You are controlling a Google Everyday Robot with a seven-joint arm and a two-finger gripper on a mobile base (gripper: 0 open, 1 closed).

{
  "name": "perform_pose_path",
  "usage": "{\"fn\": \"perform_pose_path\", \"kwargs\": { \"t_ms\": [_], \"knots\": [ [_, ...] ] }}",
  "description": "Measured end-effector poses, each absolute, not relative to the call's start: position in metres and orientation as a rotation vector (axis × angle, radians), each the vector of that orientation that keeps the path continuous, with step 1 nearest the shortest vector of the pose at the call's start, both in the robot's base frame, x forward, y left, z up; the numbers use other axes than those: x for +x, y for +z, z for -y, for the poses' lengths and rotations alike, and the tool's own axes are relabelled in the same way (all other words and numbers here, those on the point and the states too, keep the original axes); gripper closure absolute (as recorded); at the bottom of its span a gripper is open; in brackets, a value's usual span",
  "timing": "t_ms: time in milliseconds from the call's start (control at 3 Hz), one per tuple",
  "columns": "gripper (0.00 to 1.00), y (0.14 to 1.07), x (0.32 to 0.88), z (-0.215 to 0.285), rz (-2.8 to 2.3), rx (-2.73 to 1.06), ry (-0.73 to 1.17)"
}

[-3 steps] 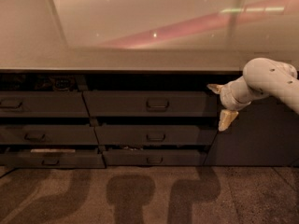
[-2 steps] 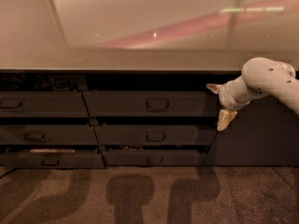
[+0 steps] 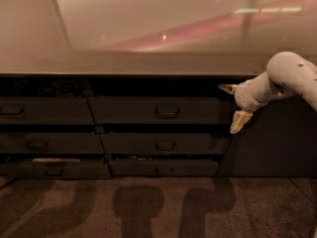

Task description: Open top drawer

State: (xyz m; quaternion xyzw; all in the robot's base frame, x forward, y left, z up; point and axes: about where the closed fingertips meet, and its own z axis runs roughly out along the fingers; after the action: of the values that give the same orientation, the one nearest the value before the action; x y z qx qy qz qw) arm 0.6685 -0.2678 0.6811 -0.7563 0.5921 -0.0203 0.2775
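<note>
My fingers (image 3: 240,121) hang spread wide, holding nothing, at the right end of the top drawer (image 3: 124,111), just under the edge of the counter (image 3: 148,63). That drawer is the long dark front in the upper row, and it looks shut, flush with its neighbours. Its small loop handle (image 3: 167,111) sits at the middle, well to my left. I judge I am in the approach. Next I should slide left, straddle the loop, close on it, then pull it toward the near side.

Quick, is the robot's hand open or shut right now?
Gripper: open, holding nothing, at the right end of the top drawer.
</note>
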Motion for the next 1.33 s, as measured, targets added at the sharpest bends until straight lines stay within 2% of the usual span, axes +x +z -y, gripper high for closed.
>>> {"fn": "perform_pose_path", "kwargs": {
  "t_ms": [667, 1333],
  "knots": [
    [0.0, 0.677, 0.671, 0.266, -1.624, -2.041, -0.076],
    [0.0, 0.642, 0.698, 0.286, -1.808, -2.068, -0.099]
  ]
}}
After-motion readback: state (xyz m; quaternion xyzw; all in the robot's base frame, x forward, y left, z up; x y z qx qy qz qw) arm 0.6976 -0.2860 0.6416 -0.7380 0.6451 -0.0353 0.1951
